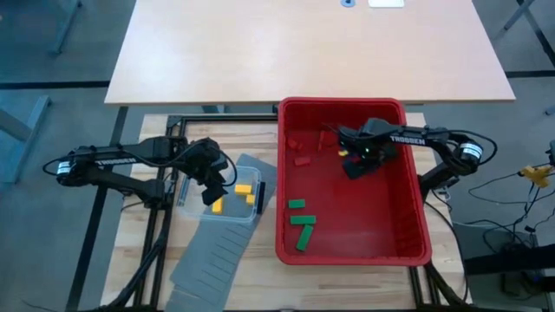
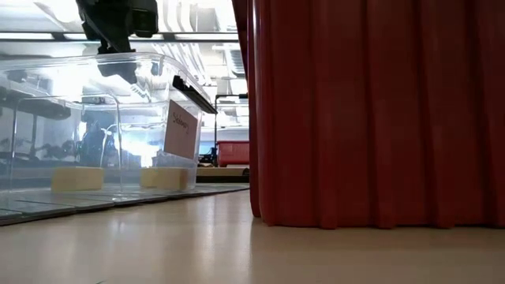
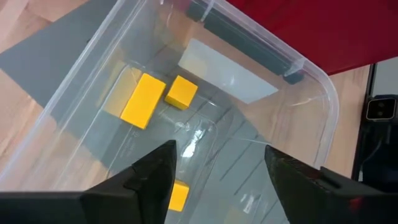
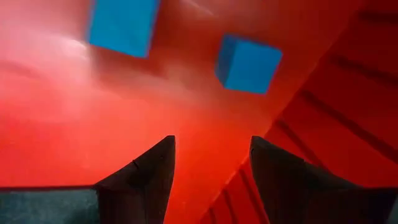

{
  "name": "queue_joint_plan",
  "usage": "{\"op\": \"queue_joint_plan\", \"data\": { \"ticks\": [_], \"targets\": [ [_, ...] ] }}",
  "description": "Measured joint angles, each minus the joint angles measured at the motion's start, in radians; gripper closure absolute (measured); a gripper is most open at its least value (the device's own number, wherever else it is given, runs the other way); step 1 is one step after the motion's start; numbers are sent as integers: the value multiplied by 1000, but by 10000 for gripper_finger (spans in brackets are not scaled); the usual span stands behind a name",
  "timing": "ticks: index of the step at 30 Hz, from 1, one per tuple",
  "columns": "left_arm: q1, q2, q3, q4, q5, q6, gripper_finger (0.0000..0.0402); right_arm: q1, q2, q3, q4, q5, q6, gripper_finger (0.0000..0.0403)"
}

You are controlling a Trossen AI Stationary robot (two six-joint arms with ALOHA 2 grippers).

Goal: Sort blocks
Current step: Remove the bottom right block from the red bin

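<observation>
Right fingers (image 4: 211, 180) parted, nothing between them, low inside the red bin (image 1: 408, 234) near its far wall. Two blue blocks (image 4: 247, 63) lie just ahead of the tips, the cube nearer; I judge the right arm best placed for it. Green blocks (image 1: 302, 227) sit at the bin's near-left. Left fingers (image 3: 217, 180) spread, empty, above the clear tub (image 3: 311, 81) holding yellow blocks (image 3: 143, 99).

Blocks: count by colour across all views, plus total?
Yellow blocks: 3, in the clear tub
Green blocks: 3, in the red bin
Red blocks: 3 visible, hard to pick out against the bin
Blue blocks: 2, in front of the right claw
Total: 11 visible
</observation>
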Motion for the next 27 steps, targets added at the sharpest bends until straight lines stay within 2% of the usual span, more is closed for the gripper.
{"op": "queue_joint_plan", "data": {
  "ticks": [7,15,20,27],
  "targets": [
    [0,0,0,3,0,-1,202,-24,0,-41,33,73,8,217],
    [0,0,0,4,0,-22,217,-41,0,-41,84,75,-14,217],
    [0,0,0,4,0,-22,224,-36,-2,-19,84,68,-185,217],
    [0,0,0,4,1,-26,232,-36,-28,16,92,90,-529,217]
  ]
}}
